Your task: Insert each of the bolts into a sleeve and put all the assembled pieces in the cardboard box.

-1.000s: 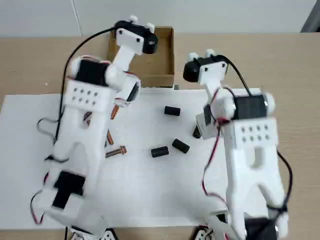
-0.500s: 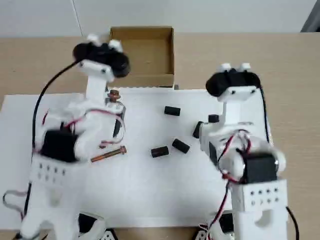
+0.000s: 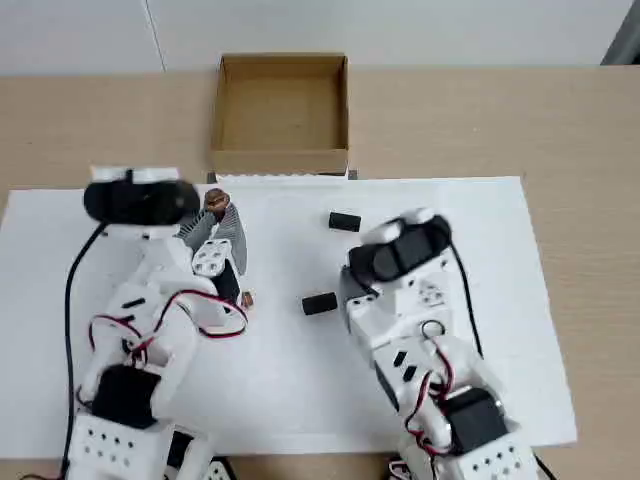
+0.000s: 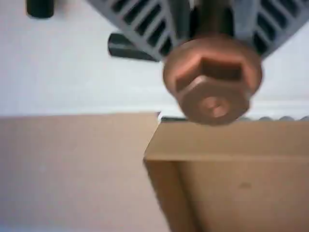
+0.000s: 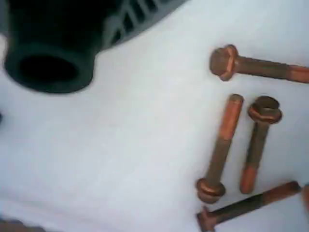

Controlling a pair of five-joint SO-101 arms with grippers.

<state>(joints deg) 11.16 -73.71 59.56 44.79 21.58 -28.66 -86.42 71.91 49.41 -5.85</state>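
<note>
My left gripper (image 3: 218, 218) hovers over the white sheet just in front of the cardboard box (image 3: 283, 110) and is shut on a copper bolt (image 3: 215, 199), head toward the box. In the left wrist view the bolt's hex head (image 4: 212, 79) sticks out between the grey fingers (image 4: 140, 19), with the box wall (image 4: 227, 140) beyond it. My right gripper (image 5: 72, 34) is shut on a black sleeve (image 5: 48, 67), its open bore facing the camera. Several loose bolts (image 5: 219, 145) lie on the sheet past it. The right arm (image 3: 400, 255) is over the sheet's middle.
At least three black sleeves (image 3: 344, 221) (image 3: 319, 303) lie loose on the white sheet (image 3: 500, 230). A bolt head (image 3: 246, 298) pokes out from beside the left arm. Bare tabletop (image 3: 500, 110) surrounds the box.
Both arms have drawn back toward the front edge. The left gripper came back from the box over the sheet with a bolt in it. The right arm swung left over the middle sleeves.
</note>
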